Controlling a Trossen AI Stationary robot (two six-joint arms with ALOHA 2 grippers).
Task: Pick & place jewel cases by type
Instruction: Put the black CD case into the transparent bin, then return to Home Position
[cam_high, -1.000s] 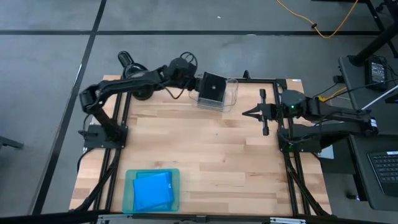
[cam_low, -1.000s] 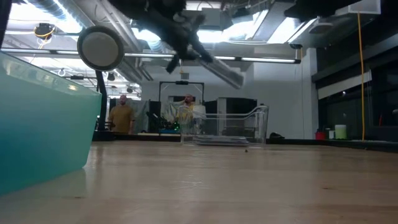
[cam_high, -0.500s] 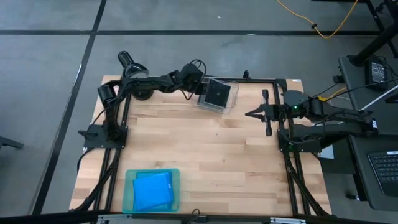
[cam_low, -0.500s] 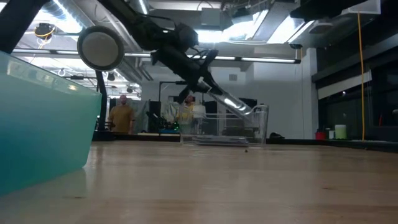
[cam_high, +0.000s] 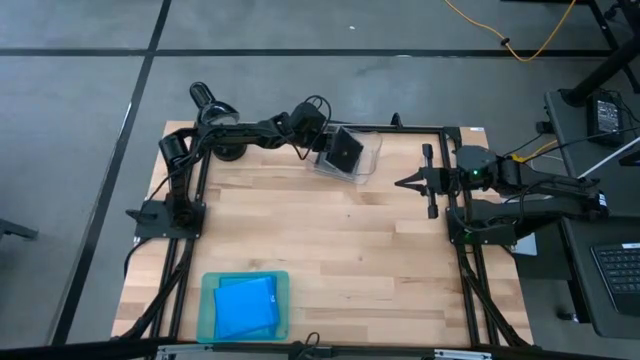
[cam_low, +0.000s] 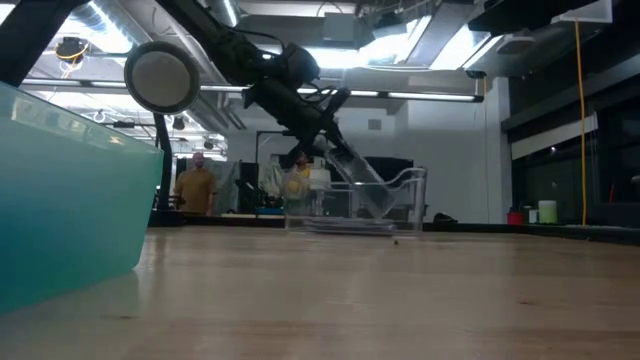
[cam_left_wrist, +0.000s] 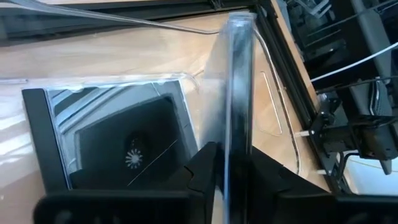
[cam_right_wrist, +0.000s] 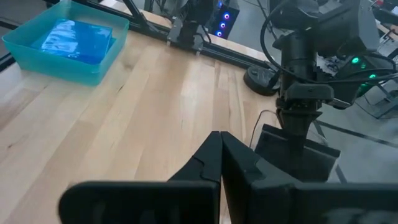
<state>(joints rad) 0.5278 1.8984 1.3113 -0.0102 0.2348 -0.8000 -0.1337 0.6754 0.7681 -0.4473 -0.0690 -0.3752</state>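
Lowered further, the left gripper (cam_high: 327, 147), clamped on the last grey jewel case (cam_high: 346, 152), tips it into the clear bin (cam_high: 372, 158); blue cases (cam_high: 245, 306) already trayed; right gripper (cam_high: 405, 182) waits closed.

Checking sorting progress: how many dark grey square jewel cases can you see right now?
2. One dark grey square jewel case lies flat in the clear plastic bin; the left tool holds a second one tilted over it. More could lie hidden underneath.

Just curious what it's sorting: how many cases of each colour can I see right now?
Dark grey cases: 2, one in the left hand, one lying in the clear bin.
Blue cases: 2 showing in the teal tray; any beneath are hidden.
Total: 4 showing.
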